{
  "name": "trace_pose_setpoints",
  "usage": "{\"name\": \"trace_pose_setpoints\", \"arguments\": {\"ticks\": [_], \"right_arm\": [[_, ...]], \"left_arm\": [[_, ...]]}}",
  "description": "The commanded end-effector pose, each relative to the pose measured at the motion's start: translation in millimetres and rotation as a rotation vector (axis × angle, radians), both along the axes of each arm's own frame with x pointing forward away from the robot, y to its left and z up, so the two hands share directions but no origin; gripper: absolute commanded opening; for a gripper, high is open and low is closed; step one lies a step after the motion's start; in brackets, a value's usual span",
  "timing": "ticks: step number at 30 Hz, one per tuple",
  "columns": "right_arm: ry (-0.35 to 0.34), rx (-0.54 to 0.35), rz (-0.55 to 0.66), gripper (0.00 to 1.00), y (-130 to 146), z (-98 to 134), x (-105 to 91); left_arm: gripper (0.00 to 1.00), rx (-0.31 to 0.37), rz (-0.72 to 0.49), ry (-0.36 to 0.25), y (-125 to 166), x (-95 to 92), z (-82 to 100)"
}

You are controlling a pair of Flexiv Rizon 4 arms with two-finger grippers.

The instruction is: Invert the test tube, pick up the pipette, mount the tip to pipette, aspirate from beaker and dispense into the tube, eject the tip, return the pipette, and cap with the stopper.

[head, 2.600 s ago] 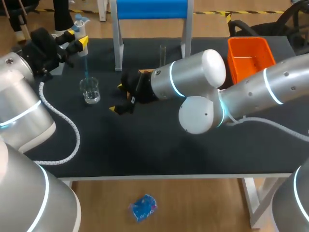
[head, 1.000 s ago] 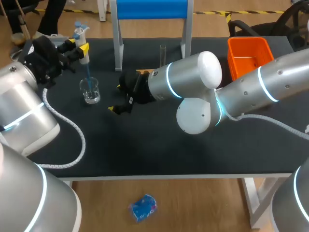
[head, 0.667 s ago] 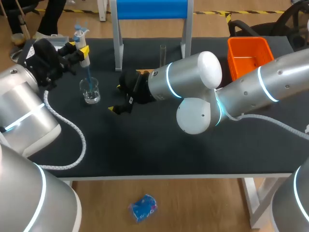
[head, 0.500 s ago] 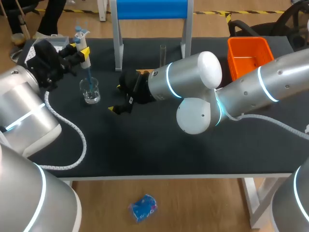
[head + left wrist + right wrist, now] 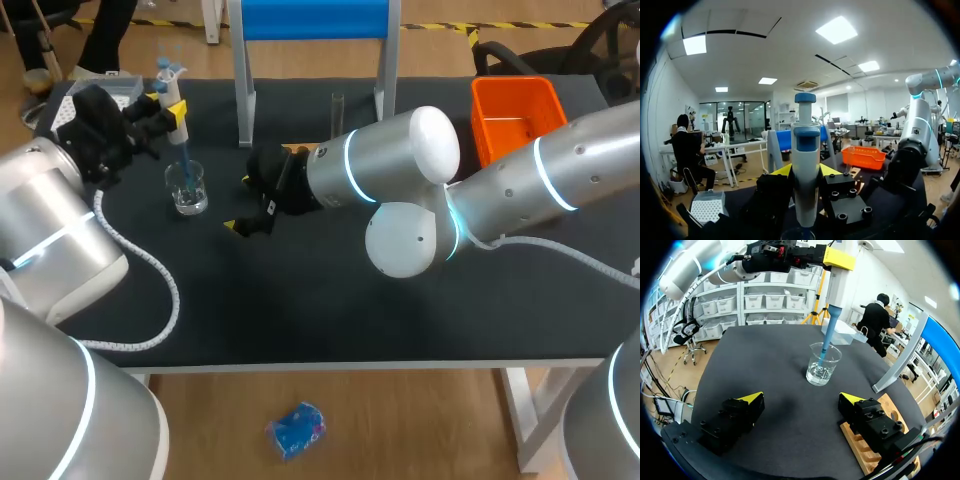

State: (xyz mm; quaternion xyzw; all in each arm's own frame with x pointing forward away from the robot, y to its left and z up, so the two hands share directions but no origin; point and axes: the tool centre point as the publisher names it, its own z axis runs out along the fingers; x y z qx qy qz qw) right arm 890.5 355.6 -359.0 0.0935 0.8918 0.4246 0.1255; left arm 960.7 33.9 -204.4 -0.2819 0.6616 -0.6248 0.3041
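My left gripper [image 5: 166, 101] is shut on a white pipette [image 5: 174, 112] with blue buttons, held upright at the table's back left. The pipette's blue tip [image 5: 185, 165] dips into a small glass beaker [image 5: 187, 188] with clear liquid in it. In the left wrist view the pipette [image 5: 805, 165] stands between the yellow fingertips of the left gripper [image 5: 805, 172]. My right gripper [image 5: 250, 205] hovers open just to the right of the beaker [image 5: 824, 365], nothing between its fingers. A clear test tube [image 5: 337, 106] stands upright at the back middle.
An orange bin [image 5: 515, 115] sits at the back right. A wooden rack [image 5: 875, 440] lies under the right gripper's far finger. A blue-topped stand [image 5: 310, 22] rises at the back. A tip box [image 5: 108, 95] sits at the back left corner.
The left gripper has shifted slightly right with the pipette, and its tip has gone down from the beaker's rim into the beaker. The right arm has kept still.
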Motion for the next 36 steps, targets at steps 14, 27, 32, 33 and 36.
{"name": "trace_pose_setpoints", "arguments": {"ticks": [14, 27, 32, 33, 36], "right_arm": [[-0.001, -0.005, -0.004, 1.0, 0.8, 0.4, -0.9], [-0.001, -0.005, -0.004, 1.0, 0.8, 0.4, -0.9], [-0.001, -0.005, -0.004, 1.0, 0.8, 0.4, -0.9], [-0.001, -0.005, -0.004, 1.0, 0.8, 0.4, -0.9], [-0.001, -0.005, -0.004, 1.0, 0.8, 0.4, -0.9]], "left_arm": [[0.0, -0.002, 0.011, -0.004, 0.4, 4.4, -6.7], [0.0, -0.016, 0.03, -0.012, -0.1, 4.4, -10.3], [0.0, -0.016, 0.03, -0.012, -0.1, 4.4, -10.3], [0.0, -0.016, 0.03, -0.012, -0.1, 4.4, -10.3], [0.0, -0.016, 0.03, -0.012, -0.1, 4.4, -10.3]]}}
